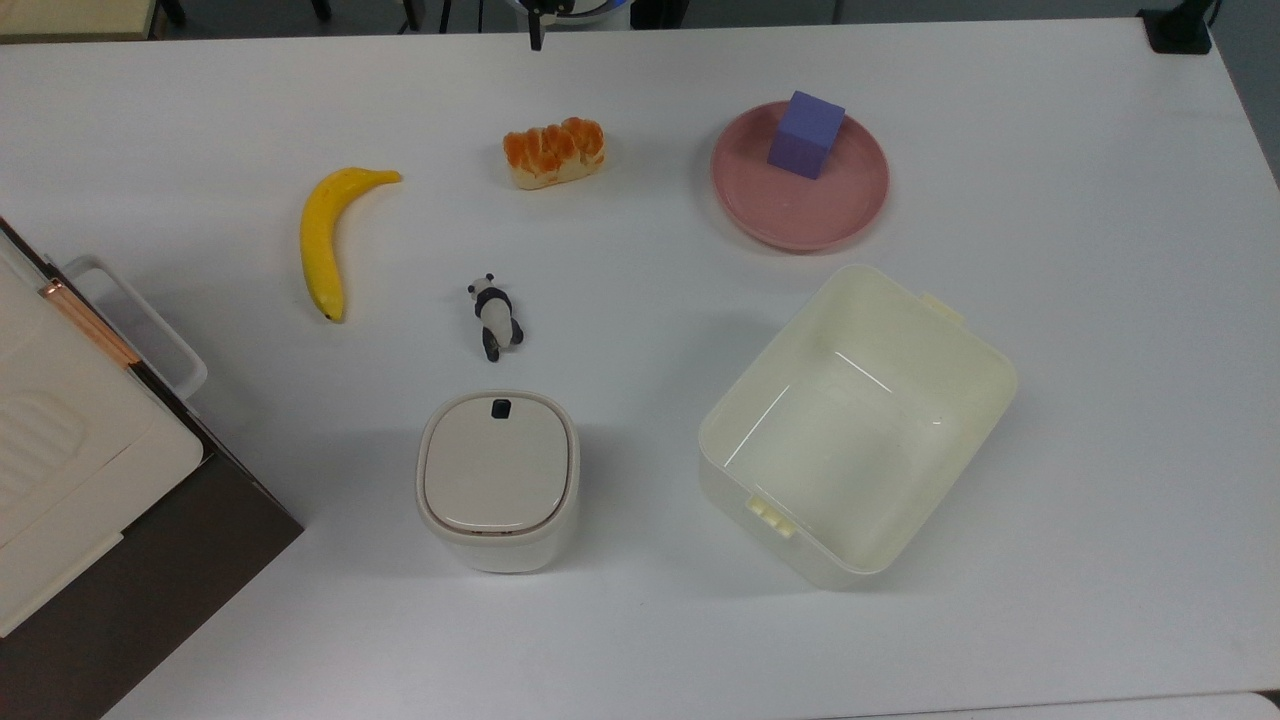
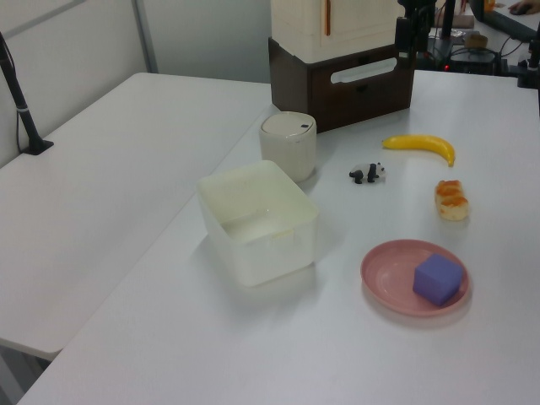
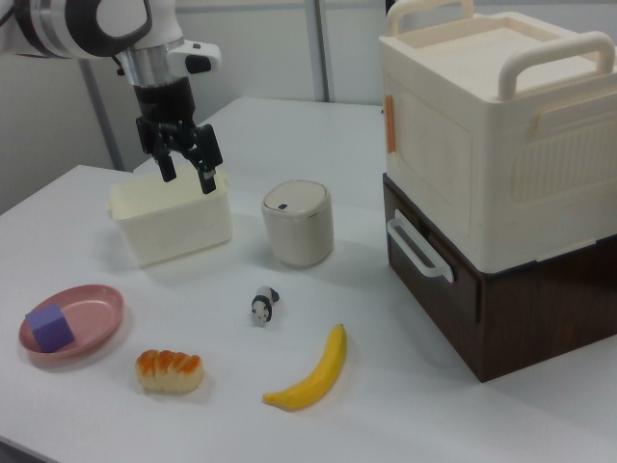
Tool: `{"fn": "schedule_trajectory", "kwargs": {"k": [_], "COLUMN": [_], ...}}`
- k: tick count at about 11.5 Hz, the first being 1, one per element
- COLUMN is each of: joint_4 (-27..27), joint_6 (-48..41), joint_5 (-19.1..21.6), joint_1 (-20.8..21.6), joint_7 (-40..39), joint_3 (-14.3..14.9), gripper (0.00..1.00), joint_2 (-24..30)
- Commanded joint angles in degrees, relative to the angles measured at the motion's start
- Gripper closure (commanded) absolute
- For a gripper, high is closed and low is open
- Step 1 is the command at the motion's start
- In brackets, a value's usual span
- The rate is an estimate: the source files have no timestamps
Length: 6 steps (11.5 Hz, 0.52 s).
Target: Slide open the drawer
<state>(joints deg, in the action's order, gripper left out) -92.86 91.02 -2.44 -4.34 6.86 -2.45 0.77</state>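
Note:
The drawer (image 3: 439,285) is the dark brown front of a low wooden unit at the right view's right, with a white loop handle (image 3: 417,251). It looks shut, flush with the unit. In the top view the drawer's handle (image 1: 137,325) juts out at the top view's left edge. In the left view the drawer (image 2: 364,91) is at the far end of the table. My gripper (image 3: 187,172) hangs open and holds nothing, above the table in front of the cream tub and well apart from the drawer. In the left view the gripper (image 2: 405,38) hangs just by the unit's right corner.
A big cream box (image 3: 492,125) sits on the drawer unit. On the table lie a banana (image 1: 322,240), a bread roll (image 1: 554,152), a panda figure (image 1: 494,316), a pink plate (image 1: 860,215) with a purple cube (image 1: 806,133), a white lidded bin (image 1: 497,475) and a cream tub (image 1: 1000,385).

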Motion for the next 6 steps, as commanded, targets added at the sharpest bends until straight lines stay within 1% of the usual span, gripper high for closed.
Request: {"fn": "schedule_trajectory", "kwargs": {"k": [1, 5, 6], "joint_4": [1.0, 1.0, 0.9], "joint_6": [-1.7, -1.7, -1.7], "joint_5": [1.5, 1.6, 1.5], "joint_1": [-0.2, -0.1, -0.2], "joint_7": [-1.1, -3.5, -5.8], "joint_3": [0.9, 0.9, 0.9], "gripper": [0.00, 0.00, 0.00], "joint_2": [0.2, 0.1, -0.1]}}
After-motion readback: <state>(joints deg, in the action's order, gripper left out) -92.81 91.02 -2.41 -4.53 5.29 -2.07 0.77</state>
